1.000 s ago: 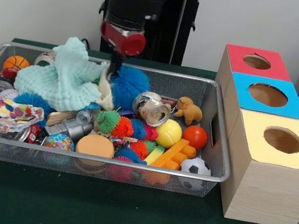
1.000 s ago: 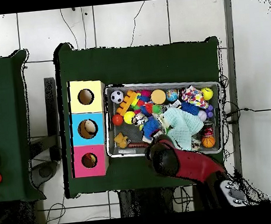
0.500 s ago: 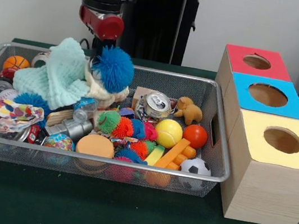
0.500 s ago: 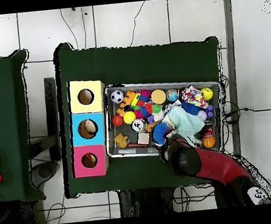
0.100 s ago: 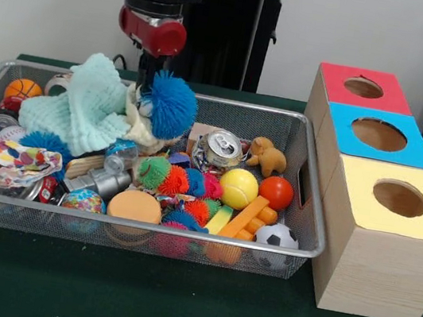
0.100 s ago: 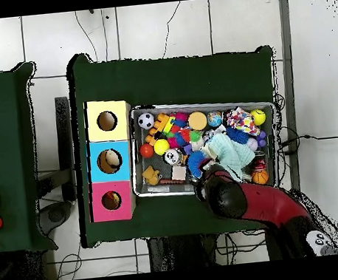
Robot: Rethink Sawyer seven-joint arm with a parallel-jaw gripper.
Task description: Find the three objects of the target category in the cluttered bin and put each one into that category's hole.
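We see the tool (image 5: 144,83) down at the wire bin's (image 5: 304,181) far side, its tip against the blue fuzzy ball (image 5: 170,105), which sits raised on the cream cloth (image 5: 82,110). We cannot tell whether it grips the ball or is released. The bin is packed rim to rim; the only open room inside is a patch of mesh by the far right corner behind the toy dog (image 5: 266,156). The green bench (image 5: 172,305) is bare in front of the bin. Just right of the bin stand three boxes, one hole each: red (image 5: 363,88), blue (image 5: 380,134), yellow (image 5: 398,198). Counted: one crushed can (image 5: 221,149), one soccer ball (image 5: 277,235), one red ball (image 5: 276,193), two yellow balls (image 5: 238,188), one mini basketball (image 5: 23,88).
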